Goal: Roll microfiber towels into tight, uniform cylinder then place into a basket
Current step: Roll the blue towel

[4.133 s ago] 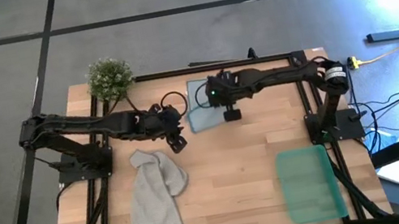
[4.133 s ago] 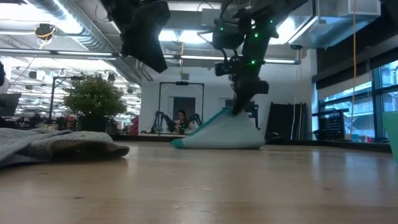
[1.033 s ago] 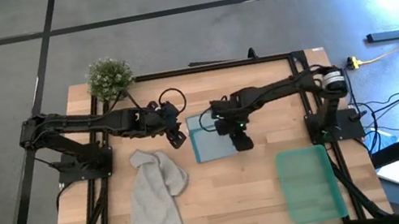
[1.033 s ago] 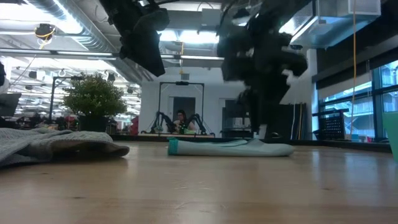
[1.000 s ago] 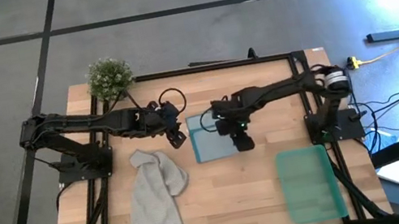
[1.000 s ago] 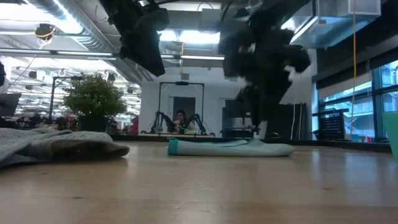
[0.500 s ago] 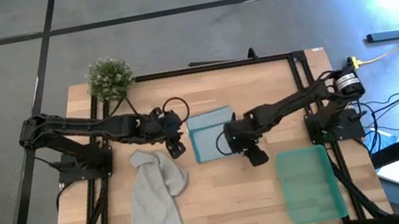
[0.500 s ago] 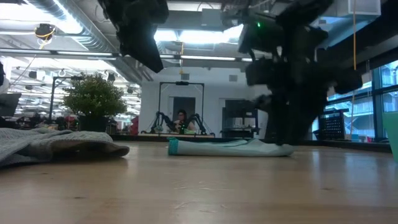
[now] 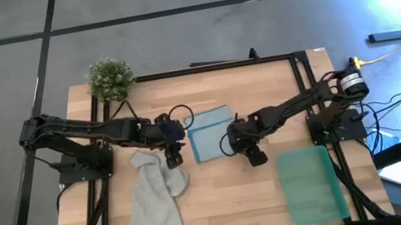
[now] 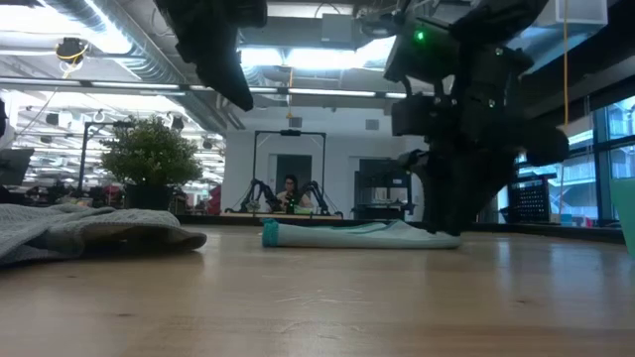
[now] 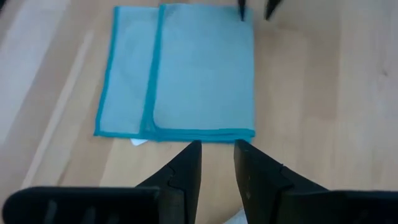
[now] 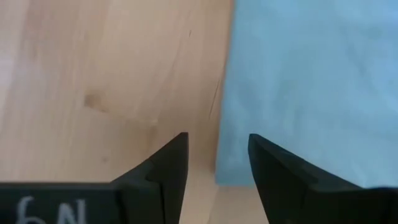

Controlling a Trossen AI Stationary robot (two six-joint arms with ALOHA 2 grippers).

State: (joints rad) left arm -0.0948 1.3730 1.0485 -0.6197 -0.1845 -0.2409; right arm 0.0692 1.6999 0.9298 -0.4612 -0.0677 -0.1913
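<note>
Grey towel lies crumpled well left of the blue towel, which lies flat and folded mid-table. Basket sits well right of the blue towel, nearer me. My right gripper hovers at its right edge, fingers spread, empty; left gripper beside its left edge, fingers apart.

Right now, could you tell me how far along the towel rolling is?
Early. Done: the blue towel lies folded flat. In hand: nothing is gripped; the left gripper and right gripper flank it, both open. Left: rolling both towels; the grey towel lies crumpled, and the basket holds nothing.
</note>
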